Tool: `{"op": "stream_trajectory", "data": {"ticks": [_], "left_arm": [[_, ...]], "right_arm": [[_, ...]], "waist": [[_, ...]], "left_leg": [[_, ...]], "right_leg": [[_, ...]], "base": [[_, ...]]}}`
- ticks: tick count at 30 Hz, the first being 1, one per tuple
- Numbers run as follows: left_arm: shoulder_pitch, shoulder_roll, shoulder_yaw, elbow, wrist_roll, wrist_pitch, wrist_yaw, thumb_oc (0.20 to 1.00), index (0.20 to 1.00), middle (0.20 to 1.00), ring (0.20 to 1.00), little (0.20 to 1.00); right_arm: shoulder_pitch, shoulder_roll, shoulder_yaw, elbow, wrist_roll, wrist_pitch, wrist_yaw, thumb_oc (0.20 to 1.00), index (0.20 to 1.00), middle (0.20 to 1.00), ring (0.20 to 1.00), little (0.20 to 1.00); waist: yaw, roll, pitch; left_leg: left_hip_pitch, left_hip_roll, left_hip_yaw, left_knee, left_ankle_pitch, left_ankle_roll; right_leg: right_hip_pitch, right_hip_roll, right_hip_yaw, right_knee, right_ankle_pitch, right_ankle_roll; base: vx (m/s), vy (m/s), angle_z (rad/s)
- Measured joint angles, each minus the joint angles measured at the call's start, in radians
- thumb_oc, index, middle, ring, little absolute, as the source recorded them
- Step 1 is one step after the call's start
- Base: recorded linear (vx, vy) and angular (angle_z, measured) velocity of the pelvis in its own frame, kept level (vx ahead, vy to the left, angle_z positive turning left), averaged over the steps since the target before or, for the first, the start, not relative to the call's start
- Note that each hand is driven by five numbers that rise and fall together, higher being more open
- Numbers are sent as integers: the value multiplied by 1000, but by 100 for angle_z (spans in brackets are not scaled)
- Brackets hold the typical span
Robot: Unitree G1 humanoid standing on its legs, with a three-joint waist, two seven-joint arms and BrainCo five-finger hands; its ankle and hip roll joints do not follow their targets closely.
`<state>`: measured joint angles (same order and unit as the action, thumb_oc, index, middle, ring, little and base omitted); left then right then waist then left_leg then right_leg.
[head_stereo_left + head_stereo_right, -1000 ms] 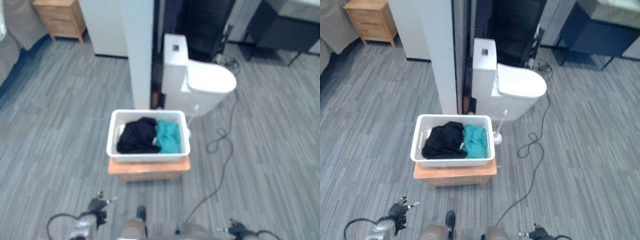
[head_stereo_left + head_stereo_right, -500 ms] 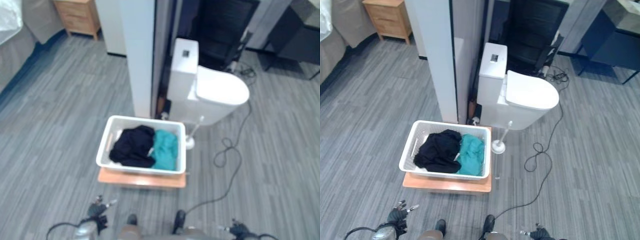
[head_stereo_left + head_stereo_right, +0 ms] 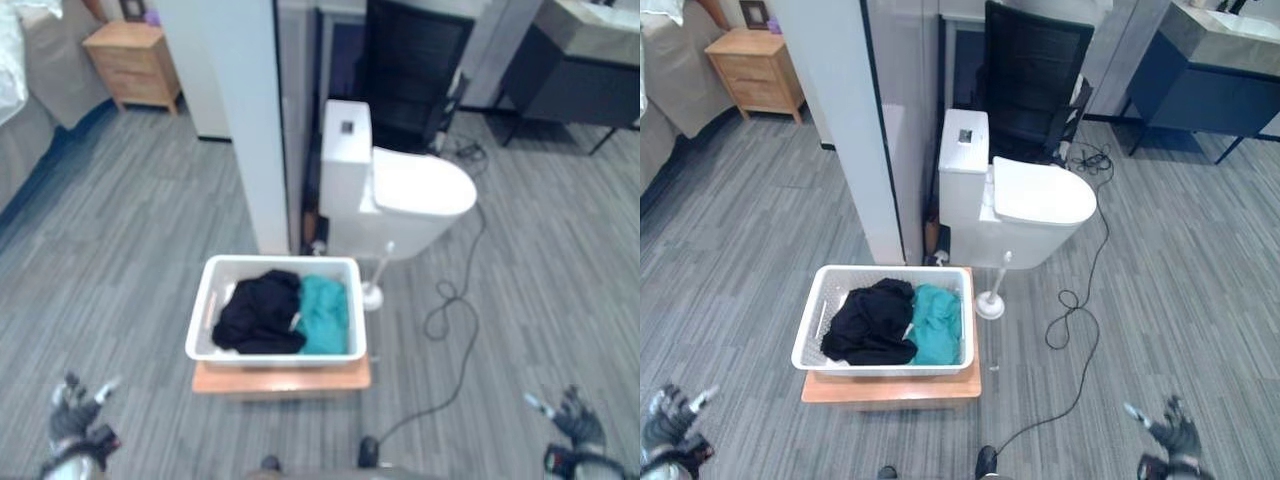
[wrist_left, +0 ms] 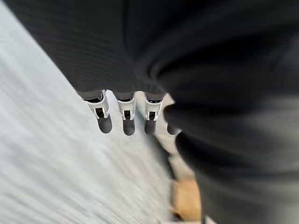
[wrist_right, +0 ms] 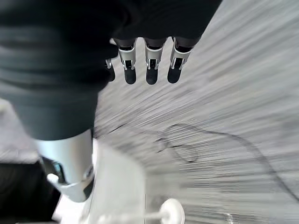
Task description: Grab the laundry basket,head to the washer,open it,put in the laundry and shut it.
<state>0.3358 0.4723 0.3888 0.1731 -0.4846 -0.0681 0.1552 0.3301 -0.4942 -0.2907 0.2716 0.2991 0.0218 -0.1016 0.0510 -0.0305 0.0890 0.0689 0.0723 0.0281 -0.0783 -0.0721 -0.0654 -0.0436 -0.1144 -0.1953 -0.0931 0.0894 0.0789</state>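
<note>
A white laundry basket [image 3: 206, 315] rests on a low wooden stool [image 3: 280, 377] in the middle of the floor. It holds a black garment [image 3: 257, 312] and a teal garment [image 3: 326, 314]. My left hand [image 3: 72, 408] is low at the left, well short of the basket, with its fingers spread and nothing in them. My right hand [image 3: 575, 421] is low at the right, also open and empty, far from the basket. In the wrist views the fingers [image 4: 125, 117] of the left hand and the fingers [image 5: 148, 69] of the right hand point at a slant over bare floor.
A white toilet [image 3: 410, 198] stands just behind the basket, with a toilet brush [image 3: 374, 290] beside it. A white partition wall [image 3: 240, 120] rises at the back left. A black cable [image 3: 450, 300] lies on the grey floor at the right. A wooden nightstand [image 3: 130, 65] is far left.
The camera has moved, so the whole scene has shifted. Both hands now stand further out to the sides, with fingers spread.
</note>
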Motion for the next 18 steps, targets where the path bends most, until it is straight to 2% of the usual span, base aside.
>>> {"op": "stream_trajectory", "data": {"ticks": [2,4,6,7,10,12,13,14,16,18], "left_arm": [[-59,73,-19,-1,-4,9,2,1000,1000,1000,1000,1000],[-130,214,-111,-3,-10,28,-6,1000,1000,1000,1000,1000],[-273,276,-185,-39,-10,40,-5,1000,1000,1000,1000,1000],[-387,385,-317,-86,-8,50,-29,1000,1000,1000,1000,1000],[-534,400,-369,-97,-8,69,-52,1000,1000,1000,1000,1000],[-583,434,-421,-71,-7,93,-51,1000,1000,1000,1000,1000],[-683,437,-484,-15,32,120,-48,1000,1000,1000,1000,1000],[-740,437,-502,10,49,128,-46,1000,1000,1000,1000,1000],[-790,422,-502,15,91,141,-43,1000,1000,1000,1000,1000],[-798,385,-502,26,134,149,-37,1000,1000,1000,1000,1000]], "right_arm": [[-53,-33,16,-25,-23,13,-4,1000,1000,1000,1000,1000],[-123,-105,91,-32,-25,26,-3,1000,1000,1000,1000,1000],[-256,-120,159,-35,-25,38,-9,1000,1000,1000,1000,1000],[-363,-156,267,-21,-26,42,1,1000,1000,1000,1000,1000],[-495,-127,296,-15,-26,51,5,1000,1000,1000,1000,1000],[-541,-132,322,-5,-26,69,0,1000,1000,1000,1000,1000],[-596,-123,344,52,-26,78,-19,1000,1000,1000,1000,1000],[-629,-106,350,84,-25,89,-24,1000,1000,1000,1000,1000],[-663,-85,353,87,-26,97,-27,1000,1000,1000,1000,1000],[-661,-57,353,86,-31,104,-35,1000,1000,1000,1000,1000]], "waist": [[2,10,7],[4,10,24],[10,13,70],[11,0,118],[10,-11,217],[13,-20,237],[16,-28,254],[16,-31,278],[14,-40,326],[13,-43,338]], "left_leg": [[-28,-3,-3,15,1,0],[-99,-9,-12,64,0,0],[-193,-16,-24,145,-1,-5],[-263,-26,-56,181,-16,3],[-313,-31,-67,211,11,-13],[-371,-34,-73,257,6,-16],[-429,-34,-81,299,5,-17],[-450,-34,-88,318,4,-18],[-469,-33,-90,332,4,-18],[-482,-32,-90,348,2,-17]], "right_leg": [[-13,-3,0,1,7,-2],[-63,-6,-1,6,35,-12],[-102,-12,-6,7,67,-32],[-140,-21,-11,7,74,-30],[-175,-23,-18,7,101,-34],[-211,-22,-18,7,111,-35],[-249,-20,-21,13,114,-36],[-261,-19,-22,17,115,-37],[-271,-19,-21,17,127,-41],[-278,-19,-21,17,132,-42]], "base": [[-171,-3,4],[-211,-23,12],[-272,-31,26],[-199,-10,36],[-167,-5,24],[-168,0,6],[-99,6,11],[-66,0,11],[-62,-11,4],[-61,-5,-1]]}}
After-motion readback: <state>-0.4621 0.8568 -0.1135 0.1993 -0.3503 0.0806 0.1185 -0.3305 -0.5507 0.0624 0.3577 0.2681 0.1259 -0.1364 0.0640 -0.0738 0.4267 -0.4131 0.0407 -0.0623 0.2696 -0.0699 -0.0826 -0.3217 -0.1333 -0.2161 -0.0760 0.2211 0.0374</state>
